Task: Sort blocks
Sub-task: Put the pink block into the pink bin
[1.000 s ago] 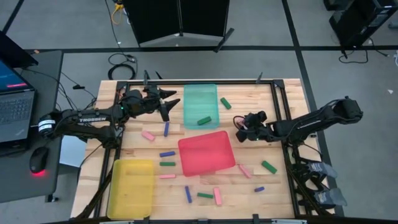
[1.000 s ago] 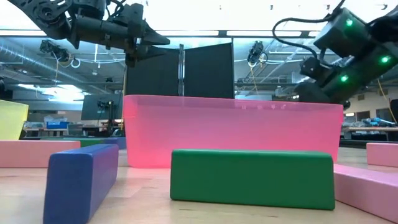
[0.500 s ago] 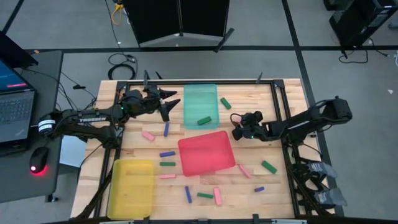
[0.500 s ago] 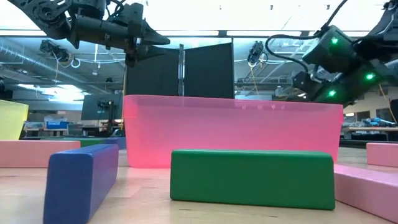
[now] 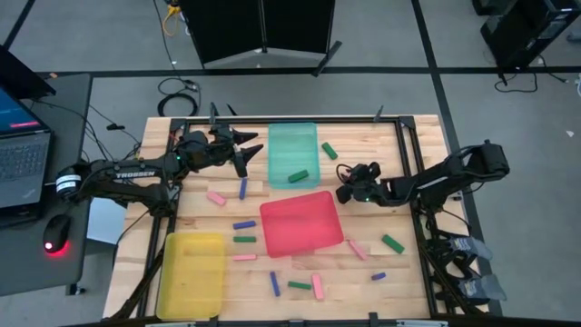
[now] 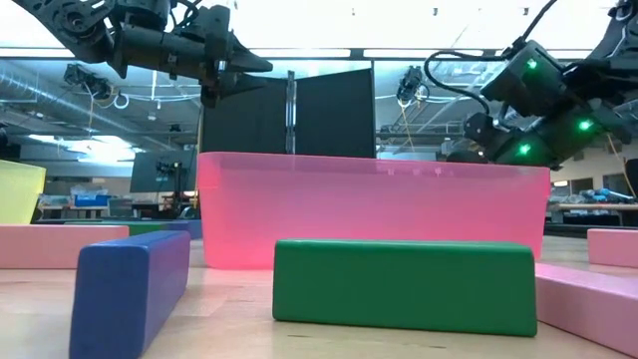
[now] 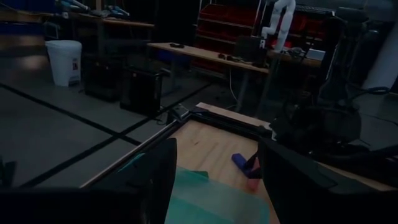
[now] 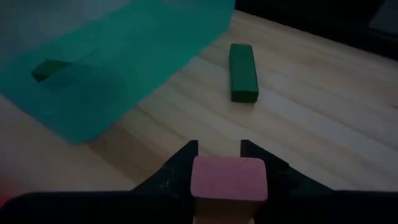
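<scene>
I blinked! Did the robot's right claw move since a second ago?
Yes. The right gripper slid toward the red tray, now at its top right corner, with a pink block between its fingers.

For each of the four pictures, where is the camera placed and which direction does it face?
High view: above the table, straight down; both arms, red tray.
Low view: table height, level across; green block near, arms overhead.
Left wrist view: looks past its open fingers at the teal tray.
Right wrist view: its fingers clamp a pink block.
Shared: both wrist views show the teal tray; the high and low views share the red tray.
</scene>
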Tool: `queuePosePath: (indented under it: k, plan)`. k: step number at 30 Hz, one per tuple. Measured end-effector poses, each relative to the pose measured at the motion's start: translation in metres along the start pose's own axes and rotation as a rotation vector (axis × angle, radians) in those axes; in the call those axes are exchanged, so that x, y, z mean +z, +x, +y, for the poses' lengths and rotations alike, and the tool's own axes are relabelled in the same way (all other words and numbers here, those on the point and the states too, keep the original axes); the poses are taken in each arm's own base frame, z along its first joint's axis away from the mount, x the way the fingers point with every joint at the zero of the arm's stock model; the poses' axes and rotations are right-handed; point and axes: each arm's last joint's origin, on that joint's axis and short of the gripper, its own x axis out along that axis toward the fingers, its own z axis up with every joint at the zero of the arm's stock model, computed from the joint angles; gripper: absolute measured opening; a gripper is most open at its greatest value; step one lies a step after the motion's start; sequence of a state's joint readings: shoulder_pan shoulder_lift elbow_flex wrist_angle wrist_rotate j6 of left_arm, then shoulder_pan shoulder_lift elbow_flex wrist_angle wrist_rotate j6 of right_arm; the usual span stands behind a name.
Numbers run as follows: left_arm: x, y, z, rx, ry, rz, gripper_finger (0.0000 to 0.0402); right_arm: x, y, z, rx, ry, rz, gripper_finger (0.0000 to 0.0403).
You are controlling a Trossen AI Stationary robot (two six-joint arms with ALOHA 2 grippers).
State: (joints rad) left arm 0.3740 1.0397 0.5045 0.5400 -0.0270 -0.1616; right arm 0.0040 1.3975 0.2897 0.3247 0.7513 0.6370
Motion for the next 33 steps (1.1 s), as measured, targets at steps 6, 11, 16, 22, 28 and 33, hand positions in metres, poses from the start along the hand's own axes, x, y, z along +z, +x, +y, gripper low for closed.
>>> queuePosePath:
  k: [6,11,16,22,28,33]
  plan:
    - [0.0,0.0,0.0,0.001,0.0,0.002,0.0231,0.021,-0.013,0.005,0.091,0.023,-0.112,0.0113]
    - [-0.001,0.0,0.0,0.007,0.001,0.012,0.0231,0.044,-0.033,0.005,0.191,0.041,-0.225,0.0113]
    - [-0.002,0.0,0.0,0.01,0.0,0.015,0.0231,0.068,-0.053,0.006,0.448,0.039,-0.336,0.0113]
    - [-0.001,0.0,0.001,0.035,-0.005,0.01,0.0231,0.084,-0.069,0.015,0.784,-0.024,-0.489,0.0113]
    - [-0.001,0.0,0.001,0.038,-0.025,0.01,0.0231,0.069,-0.064,0.038,0.997,-0.087,-0.331,0.0113]
    - [-0.002,0.0,0.001,0.039,-0.052,0.012,0.0231,0.062,-0.06,0.067,1.056,-0.13,-0.252,0.0113]
